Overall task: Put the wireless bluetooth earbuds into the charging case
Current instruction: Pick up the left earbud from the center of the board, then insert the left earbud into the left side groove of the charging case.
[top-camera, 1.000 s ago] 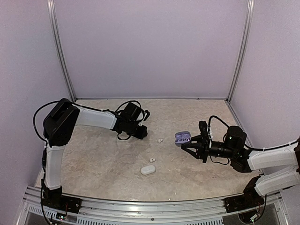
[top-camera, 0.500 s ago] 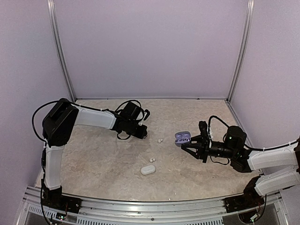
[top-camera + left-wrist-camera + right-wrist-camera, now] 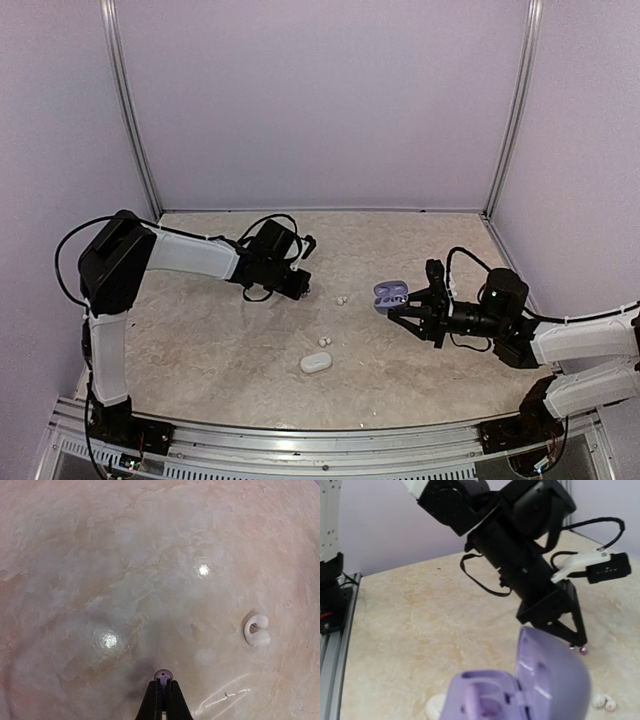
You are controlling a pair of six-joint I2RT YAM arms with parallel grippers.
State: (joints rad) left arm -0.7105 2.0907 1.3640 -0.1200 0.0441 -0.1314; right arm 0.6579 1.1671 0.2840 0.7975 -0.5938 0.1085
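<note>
My left gripper (image 3: 163,682) is shut on a tiny purple earbud (image 3: 163,675), its tips low over the table. In the top view this gripper (image 3: 303,288) sits left of centre. A cream-white earbud (image 3: 257,631) lies loose on the table to its right. My right gripper (image 3: 405,306) is shut on the purple charging case (image 3: 391,294), held off the table with its lid open. The case (image 3: 520,690) fills the bottom of the right wrist view and hides the right fingers; beyond it are the left gripper (image 3: 577,642) and the purple earbud (image 3: 583,650).
A white pebble-shaped case (image 3: 315,362) lies closed near the table's front middle, with a white earbud (image 3: 323,341) just behind it. Another white earbud (image 3: 342,299) lies between the two grippers. Pale walls and metal posts enclose the table on three sides.
The left jaws have closed on the purple earbud, and the left arm's elbow has shifted slightly left. The right arm and the case have not moved.
</note>
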